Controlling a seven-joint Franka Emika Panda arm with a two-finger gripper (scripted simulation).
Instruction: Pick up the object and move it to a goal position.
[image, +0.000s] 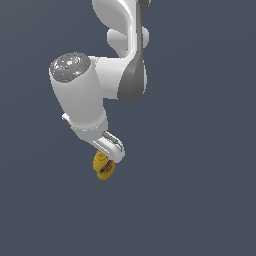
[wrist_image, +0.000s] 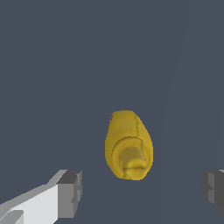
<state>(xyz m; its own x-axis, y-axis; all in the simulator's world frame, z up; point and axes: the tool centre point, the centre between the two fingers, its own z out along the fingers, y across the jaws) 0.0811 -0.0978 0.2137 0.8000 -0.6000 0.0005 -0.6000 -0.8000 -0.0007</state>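
Across the whole exterior view lies a plain dark blue-grey counter (image: 200, 200). Over it reaches the white arm (image: 80, 95), entering from the top edge, bending at a grey-sided joint and pointing downward toward the surface. At its lower end sits the pincer (image: 111, 152), directly over the yellow bottle (image: 104, 167). In the exterior view the bottle shows just below the pincer body, with a red-and-blue label on its side; whether the two touch cannot be told from there.

The wrist view shows the pincer (wrist_image: 142, 188) released: its two grey fingertips (wrist_image: 70, 192) stand wide apart, one at each side, and neither meets the bottle (wrist_image: 128, 144). The bottle stands upright between them, seen from above, its yellow cap (wrist_image: 133, 159) facing the camera.
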